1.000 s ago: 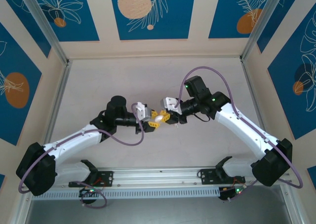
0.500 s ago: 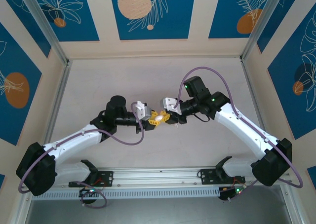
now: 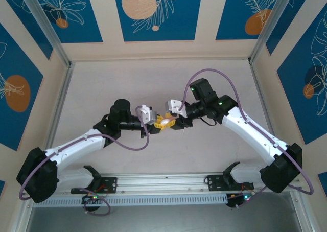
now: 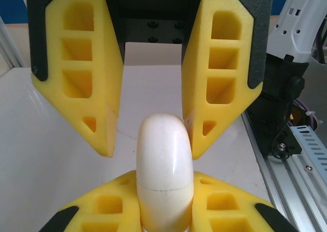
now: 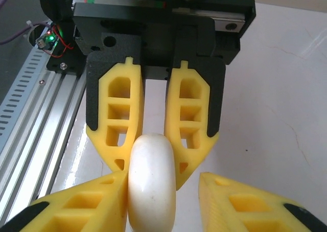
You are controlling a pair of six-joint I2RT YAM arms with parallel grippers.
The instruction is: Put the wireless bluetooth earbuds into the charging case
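Jaws of the left gripper (image 5: 152,158) clenched the charging case (image 4: 164,170) by its sides, over the middle of the table (image 3: 153,84). The right gripper (image 4: 150,140) faced it with jaws released, one finger against the case's rounded end, the other apart. Bare tabletop lay open toward the far wall and both sides; a metal rail (image 3: 163,183) ran along the near edge.
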